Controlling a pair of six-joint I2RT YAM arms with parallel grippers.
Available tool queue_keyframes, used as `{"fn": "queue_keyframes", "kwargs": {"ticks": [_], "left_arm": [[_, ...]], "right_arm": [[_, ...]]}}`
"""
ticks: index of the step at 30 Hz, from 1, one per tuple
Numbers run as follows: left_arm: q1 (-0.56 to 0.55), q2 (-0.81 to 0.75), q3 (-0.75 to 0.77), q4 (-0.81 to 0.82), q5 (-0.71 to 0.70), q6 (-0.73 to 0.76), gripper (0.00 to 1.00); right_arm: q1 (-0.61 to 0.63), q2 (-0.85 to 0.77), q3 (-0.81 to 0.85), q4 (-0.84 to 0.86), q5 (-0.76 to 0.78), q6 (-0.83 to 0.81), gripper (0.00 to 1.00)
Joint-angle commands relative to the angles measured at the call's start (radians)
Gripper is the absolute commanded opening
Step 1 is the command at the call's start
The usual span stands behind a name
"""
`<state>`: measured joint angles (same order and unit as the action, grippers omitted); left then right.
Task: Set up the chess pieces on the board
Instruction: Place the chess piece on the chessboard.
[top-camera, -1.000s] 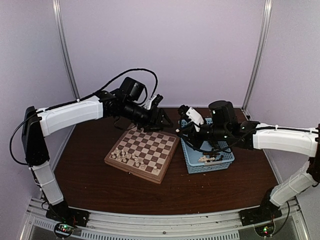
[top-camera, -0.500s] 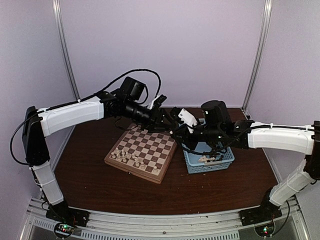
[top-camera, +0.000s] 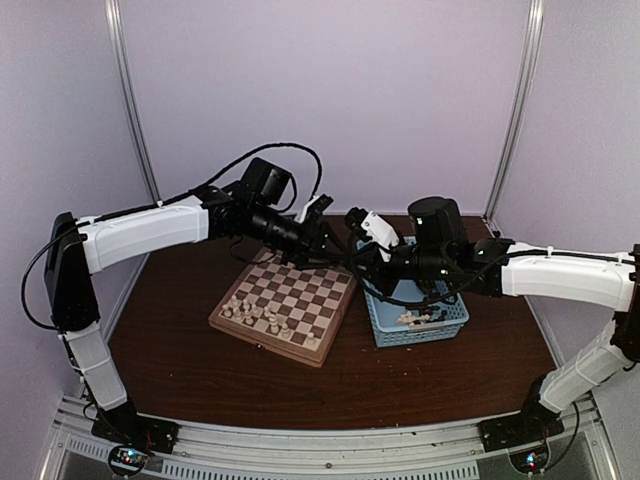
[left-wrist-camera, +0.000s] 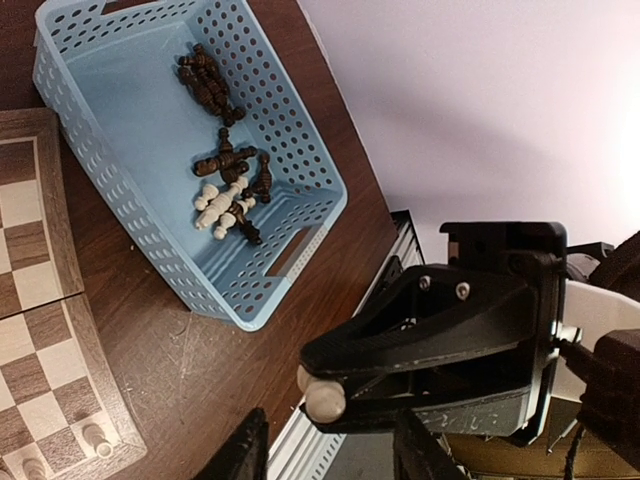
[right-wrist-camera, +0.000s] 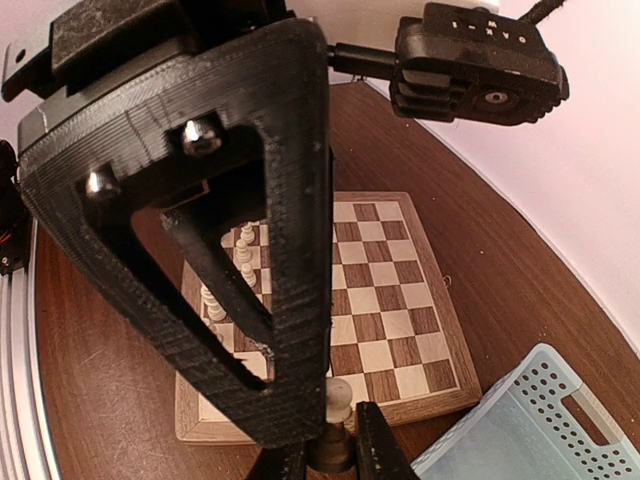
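Board (top-camera: 285, 300) carries cream pieces (top-camera: 255, 312) on its near rows only; more lie in the basket (top-camera: 415, 312). Looks like a handover: right gripper (right-wrist-camera: 333, 462) pinches a cream piece (right-wrist-camera: 338, 398) over the board's far corner, while left gripper (left-wrist-camera: 330, 452) is part-open and empty and must close squarely on it. A second ago the right arm was over the basket and the left jaws stood wider.

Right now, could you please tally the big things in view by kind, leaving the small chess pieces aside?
board: 1
basket: 1
robot arms: 2 (left arm, right arm)
Total: 4
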<state>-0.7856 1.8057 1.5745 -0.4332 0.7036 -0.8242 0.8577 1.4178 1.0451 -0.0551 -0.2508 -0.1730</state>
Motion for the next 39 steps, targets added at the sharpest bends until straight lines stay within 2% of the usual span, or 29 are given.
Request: {"fn": "queue_keyframes", "kwargs": {"ticks": [1, 11, 16, 21, 27, 30, 33, 39], "left_arm": [[-0.001, 0.013, -0.011, 0.067, 0.037, -0.011, 0.41], [-0.001, 0.033, -0.011, 0.089, 0.058, -0.026, 0.38], [-0.001, 0.044, -0.005, 0.101, 0.07, -0.035, 0.3], [-0.001, 0.052, 0.005, 0.099, 0.067, -0.038, 0.35], [-0.001, 0.068, 0.005, 0.09, 0.071, -0.041, 0.35], [-0.001, 0.071, 0.008, 0.093, 0.074, -0.042, 0.31], [-0.001, 0.074, 0.009, 0.096, 0.079, -0.042, 0.22], [-0.001, 0.079, 0.01, 0.098, 0.082, -0.044, 0.18]], "right_arm": [[0.004, -0.017, 0.01, 0.017, 0.007, 0.005, 0.12], [0.004, -0.011, 0.018, 0.014, -0.003, 0.004, 0.12], [0.004, -0.016, 0.016, 0.012, -0.003, -0.008, 0.12], [0.004, -0.015, 0.021, 0.009, -0.013, -0.011, 0.12], [0.004, -0.012, 0.024, 0.014, -0.025, -0.007, 0.11], [0.004, -0.01, 0.024, 0.014, -0.031, -0.007, 0.11], [0.004, -0.01, 0.023, 0.015, -0.032, -0.008, 0.12], [0.004, -0.008, 0.021, 0.025, -0.025, -0.004, 0.12]]}}
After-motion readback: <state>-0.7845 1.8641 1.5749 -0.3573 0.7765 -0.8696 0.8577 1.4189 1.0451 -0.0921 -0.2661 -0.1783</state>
